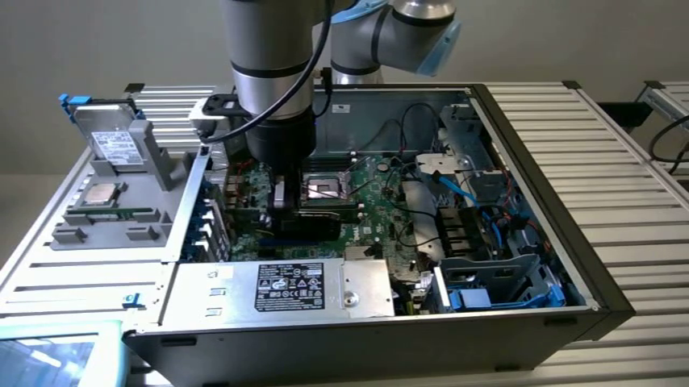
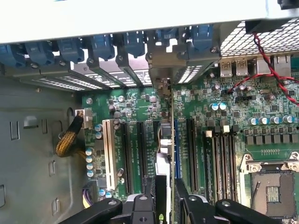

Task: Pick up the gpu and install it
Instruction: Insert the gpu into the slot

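1 gpu, edge-on, black shroud, green board, silver metal end, clamped in partly open claw

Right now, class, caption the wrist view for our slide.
The pincer holds the gpu edge-on over the motherboard slots.

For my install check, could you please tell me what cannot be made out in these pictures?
- Exterior view: the black claw and arm hide most of the green-and-black gpu card.
- Wrist view: the card stands edge-on, hiding whether it is seated in the long blue slot.
- Wrist view: the picture's edge cuts off the claw's body.
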Controlling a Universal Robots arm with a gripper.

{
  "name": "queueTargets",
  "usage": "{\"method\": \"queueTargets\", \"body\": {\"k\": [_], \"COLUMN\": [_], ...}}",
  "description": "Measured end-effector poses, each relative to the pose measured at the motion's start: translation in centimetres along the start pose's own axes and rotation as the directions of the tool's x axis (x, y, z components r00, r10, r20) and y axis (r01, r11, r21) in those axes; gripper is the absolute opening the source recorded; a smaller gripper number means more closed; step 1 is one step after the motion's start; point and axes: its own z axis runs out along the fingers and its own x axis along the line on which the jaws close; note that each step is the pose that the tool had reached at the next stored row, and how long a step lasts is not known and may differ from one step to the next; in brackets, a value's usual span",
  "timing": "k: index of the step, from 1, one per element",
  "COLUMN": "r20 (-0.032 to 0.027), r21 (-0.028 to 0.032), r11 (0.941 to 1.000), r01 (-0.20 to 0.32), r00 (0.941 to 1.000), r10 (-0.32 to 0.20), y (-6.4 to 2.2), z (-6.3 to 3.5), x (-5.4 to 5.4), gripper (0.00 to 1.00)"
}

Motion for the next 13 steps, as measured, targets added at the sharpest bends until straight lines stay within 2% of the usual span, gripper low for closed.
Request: {"method": "queueTargets", "body": {"k": [5, 13], "r20": [0.0057, 0.0057], "r21": [-0.0011, -0.0013], "r11": [0.9999, 0.9999], "r01": [-0.011, -0.012], "r00": [0.9999, 0.9999], "r10": [0.011, 0.012], "y": [-0.08, 0.06], "z": [-0.02, -0.04], "x": [0.0, -0.46], "gripper": [0.28, 0.28]}}
